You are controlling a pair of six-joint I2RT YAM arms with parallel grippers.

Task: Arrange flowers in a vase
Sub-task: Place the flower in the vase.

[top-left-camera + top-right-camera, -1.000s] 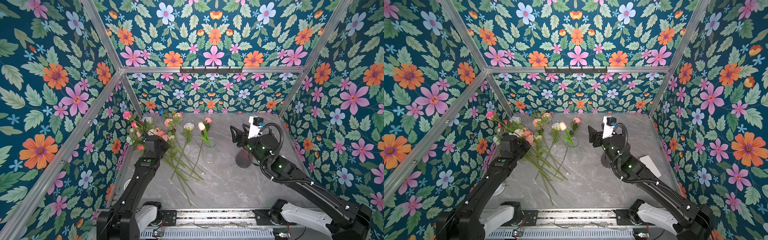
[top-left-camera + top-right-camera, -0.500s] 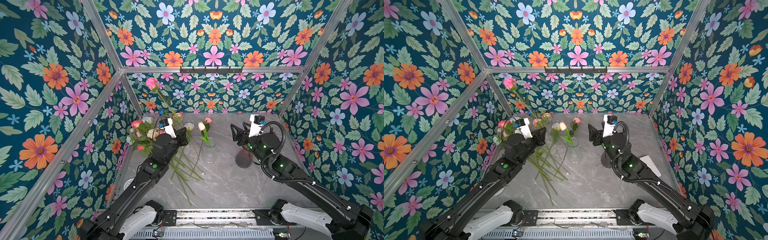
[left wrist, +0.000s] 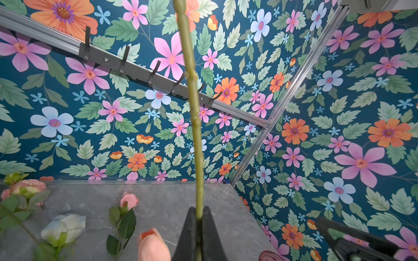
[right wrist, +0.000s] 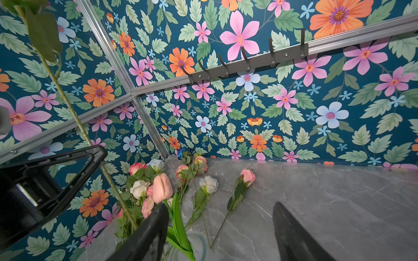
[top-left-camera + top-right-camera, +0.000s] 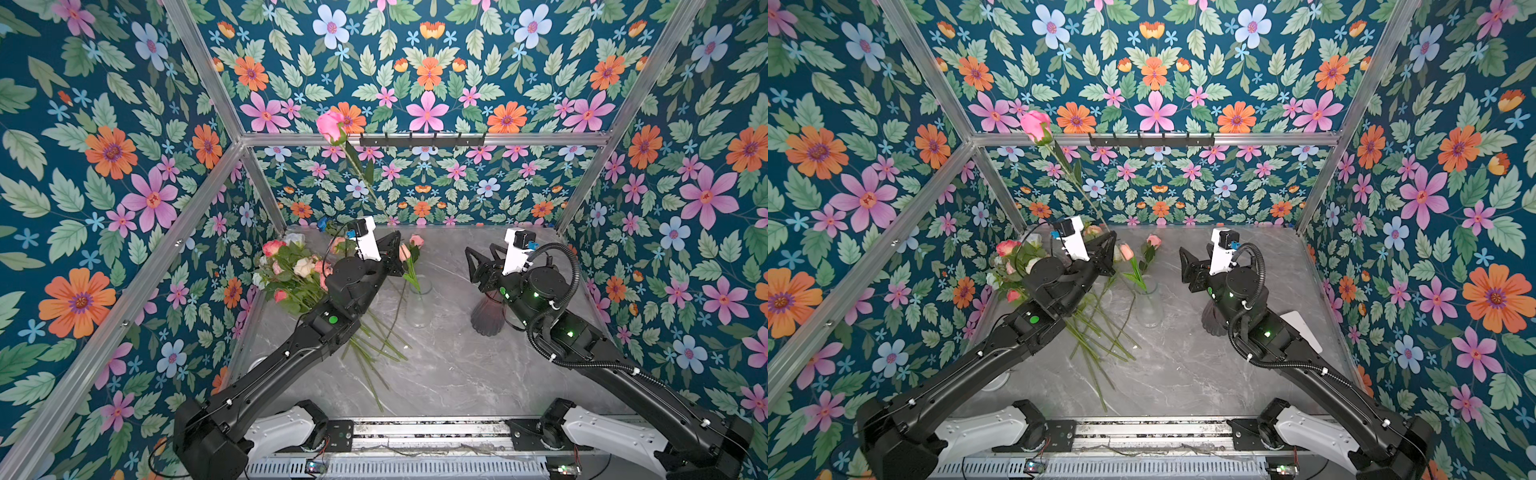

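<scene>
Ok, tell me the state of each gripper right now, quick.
Left gripper: closed on the stem of the pink rose.
Right gripper: open, holding nothing.

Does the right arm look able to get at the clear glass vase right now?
Probably yes: the right gripper is open and empty, facing the clear vase across bare tabletop. The left gripper, holding a rose, hovers close beside it.

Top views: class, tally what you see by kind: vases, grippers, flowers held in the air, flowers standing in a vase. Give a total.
Vases: 2, clear vase and dark vase
Grippers: 2, left gripper and right gripper
Flowers held in the air: 1, pink rose
Flowers standing in a vase: 1, peach tulip
Total: 6
</scene>
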